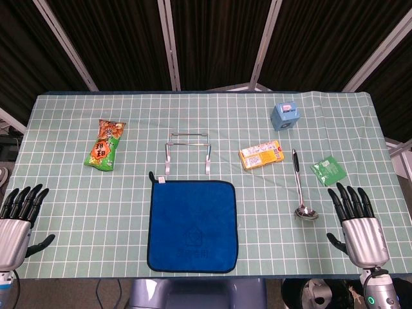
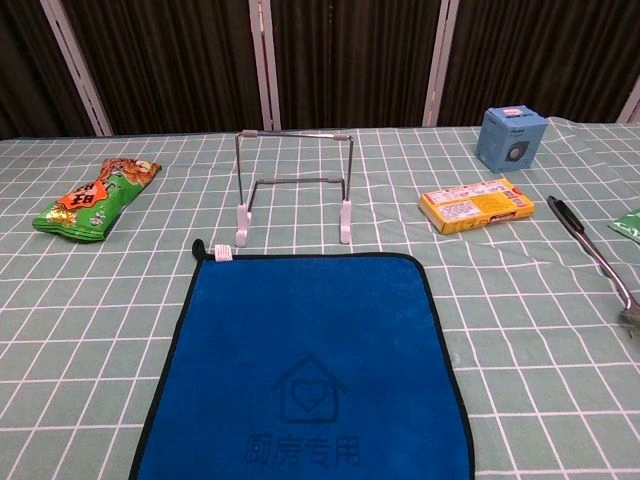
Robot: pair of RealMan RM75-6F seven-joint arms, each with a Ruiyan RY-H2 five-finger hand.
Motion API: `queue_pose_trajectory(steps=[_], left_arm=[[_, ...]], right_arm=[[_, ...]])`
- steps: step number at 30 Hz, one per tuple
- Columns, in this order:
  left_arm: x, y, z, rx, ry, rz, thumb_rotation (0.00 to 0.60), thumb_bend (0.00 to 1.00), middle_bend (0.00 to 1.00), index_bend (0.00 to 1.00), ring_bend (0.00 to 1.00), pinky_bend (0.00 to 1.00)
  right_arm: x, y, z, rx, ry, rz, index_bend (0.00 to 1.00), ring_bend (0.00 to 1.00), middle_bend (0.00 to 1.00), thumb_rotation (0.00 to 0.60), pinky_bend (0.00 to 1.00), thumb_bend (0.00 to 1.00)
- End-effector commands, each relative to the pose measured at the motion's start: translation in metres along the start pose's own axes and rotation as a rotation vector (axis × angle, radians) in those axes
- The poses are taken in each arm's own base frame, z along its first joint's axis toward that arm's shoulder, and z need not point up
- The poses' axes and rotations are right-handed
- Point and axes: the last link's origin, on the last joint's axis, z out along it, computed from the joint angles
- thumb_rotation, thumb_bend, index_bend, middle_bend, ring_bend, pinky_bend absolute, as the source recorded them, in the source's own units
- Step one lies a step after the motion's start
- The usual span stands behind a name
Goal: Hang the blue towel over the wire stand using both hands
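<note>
Green grid tablecloth (image 1: 77,212) held blue towel (image 1: 192,225) flat, just before wire stand (image 1: 188,153). Left hand (image 1: 18,215), right hand (image 1: 357,222) empty, fingers spread (grasp not begun); next move likely: pinch towel's corners.

The left hand (image 1: 18,215) and right hand (image 1: 358,222) are held open, fingers spread, nothing gripped, flanking the towel (image 1: 192,225).

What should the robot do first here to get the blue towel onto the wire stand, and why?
Probably bring both hands in to the blue towel's near corners. The towel lies flat and untouched in front of the wire stand, while the left hand and right hand hover open over the table's outer edges, holding nothing.
</note>
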Motion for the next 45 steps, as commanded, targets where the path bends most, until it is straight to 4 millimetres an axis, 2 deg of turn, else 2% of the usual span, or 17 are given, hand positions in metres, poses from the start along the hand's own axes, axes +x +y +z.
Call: queue_pose_trajectory(steps=[1,7,12,14,18,22,26,32,37,45], left_arm=[[0.000,0.000,0.000,-0.002,0.001,0.000,0.600,0.00,0.00,0.00,0.00,0.00],[-0.001,0.001,0.001,-0.005,-0.001,0.001,0.600,0.00,0.00,0.00,0.00,0.00],[0.000,-0.003,0.003,0.011,0.006,0.010,0.600,0.00,0.00,0.00,0.00,0.00],[-0.001,-0.004,0.004,0.015,0.008,0.009,0.600,0.00,0.00,0.00,0.00,0.00],[-0.004,-0.004,0.005,0.018,0.020,0.013,0.600,0.00,0.00,0.00,0.00,0.00],[-0.008,-0.003,0.005,0.034,0.019,0.031,0.600,0.00,0.00,0.00,0.00,0.00],[-0.012,-0.003,0.007,0.049,0.009,0.050,0.600,0.00,0.00,0.00,0.00,0.00],[-0.023,-0.005,0.013,0.072,-0.021,0.083,0.600,0.00,0.00,0.00,0.00,0.00],[-0.029,-0.008,0.017,0.091,-0.041,0.101,0.600,0.00,0.00,0.00,0.00,0.00],[-0.033,-0.009,0.021,0.095,-0.051,0.105,0.600,0.00,0.00,0.00,0.00,0.00]], right_arm=[[0.000,0.000,-0.001,0.004,-0.003,0.002,0.00,0.00,0.00,0.600,0.00,0.00],[-0.006,-0.004,-0.001,0.039,-0.046,0.041,0.00,0.00,0.00,0.600,0.00,0.00],[-0.025,-0.028,0.014,0.213,-0.190,0.198,0.00,0.00,0.00,0.600,0.00,0.00],[-0.034,-0.041,0.028,0.314,-0.254,0.222,0.00,0.00,0.00,0.600,0.00,0.00],[-0.044,-0.066,0.056,0.479,-0.264,0.140,0.00,0.00,0.00,0.600,0.00,0.00],[-0.062,-0.103,0.088,0.656,-0.272,0.062,0.00,0.00,0.00,0.600,0.00,0.00],[-0.079,-0.130,0.113,0.750,-0.272,0.017,0.00,0.00,0.00,0.600,0.00,0.00],[-0.100,-0.163,0.135,0.826,-0.290,-0.054,0.00,0.00,0.00,0.600,0.00,0.00],[-0.112,-0.177,0.140,0.856,-0.289,-0.075,0.00,0.00,0.00,0.600,0.00,0.01],[-0.112,-0.181,0.143,0.889,-0.240,-0.100,0.00,0.00,0.00,0.600,0.00,0.01]])
